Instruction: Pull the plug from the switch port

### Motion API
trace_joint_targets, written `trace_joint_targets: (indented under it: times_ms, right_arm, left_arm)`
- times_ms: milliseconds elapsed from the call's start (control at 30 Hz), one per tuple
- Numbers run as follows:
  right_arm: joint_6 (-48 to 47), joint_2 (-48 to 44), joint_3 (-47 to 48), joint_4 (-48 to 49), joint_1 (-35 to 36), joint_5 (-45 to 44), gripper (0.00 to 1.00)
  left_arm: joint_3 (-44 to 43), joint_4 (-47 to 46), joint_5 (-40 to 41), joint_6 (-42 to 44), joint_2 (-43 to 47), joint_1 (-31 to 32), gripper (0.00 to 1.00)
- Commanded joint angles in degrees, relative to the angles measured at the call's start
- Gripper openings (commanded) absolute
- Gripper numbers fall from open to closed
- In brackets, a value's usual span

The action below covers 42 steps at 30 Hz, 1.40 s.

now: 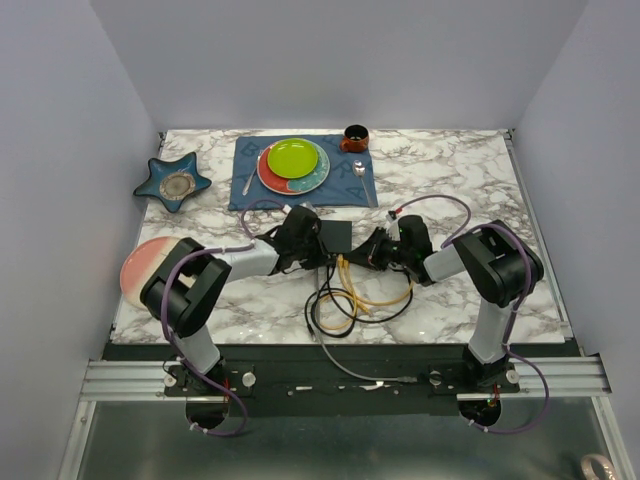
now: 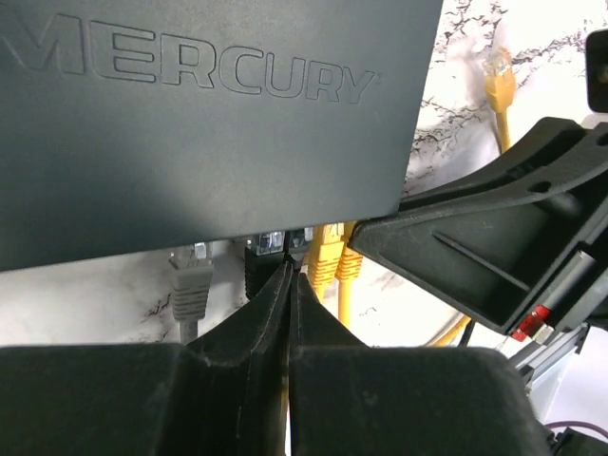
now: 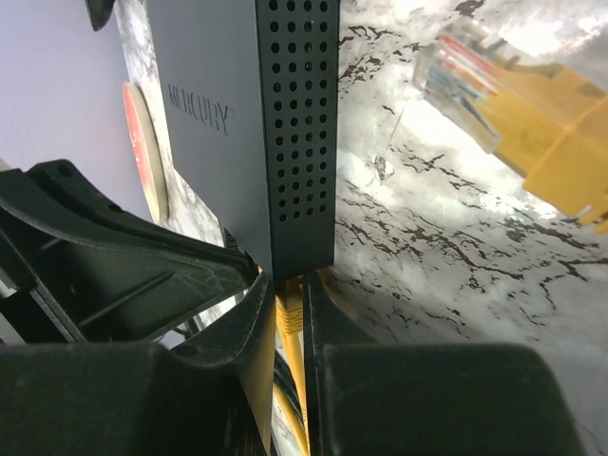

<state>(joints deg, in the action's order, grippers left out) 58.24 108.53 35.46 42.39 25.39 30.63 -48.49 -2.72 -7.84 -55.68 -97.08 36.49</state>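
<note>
We see a blue cloth mat on the white marble tabletop, carrying a round lime-green plate atop a red-and-teal plate. A brown mug stands at the mat's far right corner; a blue star-shaped dish lies left of the mat.

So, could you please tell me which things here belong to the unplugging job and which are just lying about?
In the job: switch; yellow plug in its port; right gripper closed on it; left gripper, shut by the ports.
Lying about: green plate; blue mat; mug; star dish; pink plate.
</note>
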Motion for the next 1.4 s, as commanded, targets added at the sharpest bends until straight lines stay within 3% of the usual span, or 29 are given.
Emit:
trace_joint_targets:
  times_ms: [0,733,1067,1367]
  right_arm:
    - [-4.62,0.10,0.48,-8.37,0.10,0.21,0.01]
    - [-10.95,-6.39,-1.62,-16.81,0.19,0.75,0.01]
    - [-20.88,-28.88,1.01,-44.64,0.19,-26.47,0.01]
    - [-26.24,-44.71,3.47,-54.16,0.19,-42.92,0.01]
  left_arm:
    - [-2.66,-0.18,0.36,-0.83,-3.03,0.07,0.11]
    - [-6.53,0.44,2.30,-2.24,-5.14,-0.01,0.11]
    - [-3.54,2.02,6.60,-0.75,1.97,-0.72,0.11]
    - [-0.91,2.11,8.80,-0.92,5.49,-0.81,0.16]
